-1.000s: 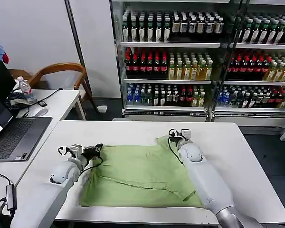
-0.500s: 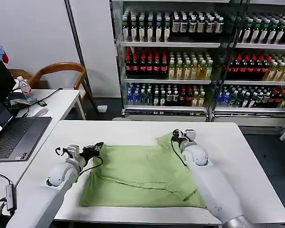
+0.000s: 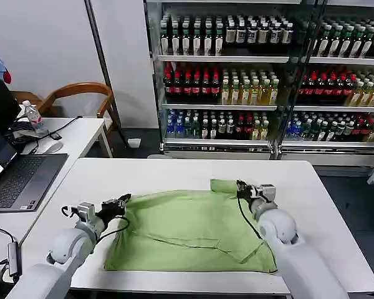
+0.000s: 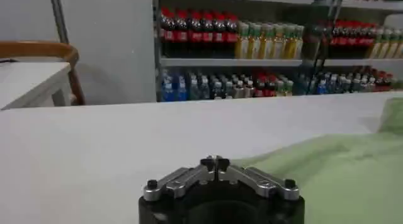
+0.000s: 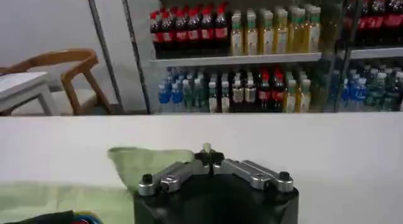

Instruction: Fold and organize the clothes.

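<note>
Head view first: we see a white bench [image 3: 174,171] with the green shirt [image 3: 193,230] lying spread out on it. The shirt covers the middle and near part of the bench, and its near edge lies close to the bench's front edge. A few soft folds run across the cloth.

Our left gripper [image 3: 117,204] is at the shirt's left far corner. Its jaws are pinched together on the edge of the cloth there. In the left wrist view, the left gripper [image 4: 215,162] has its two tips pressed tight together, and the green shirt [image 4: 340,168] lies beside it on the bench [image 4: 94,150].

Our right gripper [image 3: 242,189] is at the shirt's right far corner, where a small flap of green cloth sticks out toward the back. In the right wrist view, the right gripper [image 5: 210,157] has its jaws closed on a little bit of the shirt [image 5: 148,161], and a tiny piece of cloth pokes up between the tips.

Both arms reach forward from the near side, one at each far corner of the shirt.

Behind the bench are shelves [image 3: 237,59] full of drink bottles. To the left we see a laptop [image 3: 19,180] on another table, and a wooden chair [image 3: 81,93] behind it.
</note>
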### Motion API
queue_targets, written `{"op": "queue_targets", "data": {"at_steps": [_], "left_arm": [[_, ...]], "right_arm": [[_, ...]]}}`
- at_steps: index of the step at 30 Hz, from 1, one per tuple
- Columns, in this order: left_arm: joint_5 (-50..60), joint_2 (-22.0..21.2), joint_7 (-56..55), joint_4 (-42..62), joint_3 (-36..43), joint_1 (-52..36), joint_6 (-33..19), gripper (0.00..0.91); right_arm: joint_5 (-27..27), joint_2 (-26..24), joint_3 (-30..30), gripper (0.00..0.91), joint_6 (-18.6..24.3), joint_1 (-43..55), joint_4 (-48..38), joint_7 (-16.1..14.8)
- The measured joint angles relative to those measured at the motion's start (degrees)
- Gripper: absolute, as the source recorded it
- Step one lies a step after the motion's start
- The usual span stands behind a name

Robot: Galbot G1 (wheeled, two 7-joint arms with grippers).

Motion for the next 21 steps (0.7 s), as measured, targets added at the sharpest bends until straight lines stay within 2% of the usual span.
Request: {"op": "queue_targets", "data": {"at_steps": [11, 21], "left_arm": [[0.1, 0.7, -0.5, -5.7, -4.0, 7.1, -0.1, 0.040], [0.4, 1.2, -0.2, -8.4, -4.7, 10.2, -0.1, 0.040]], "right_arm": [[0.7, -3.7, 4.6, 0.000, -0.6, -10.0, 10.6, 0.2], [1.4, -5.8, 7.9, 0.000, -1.1, -15.6, 16.3, 0.4]]}}
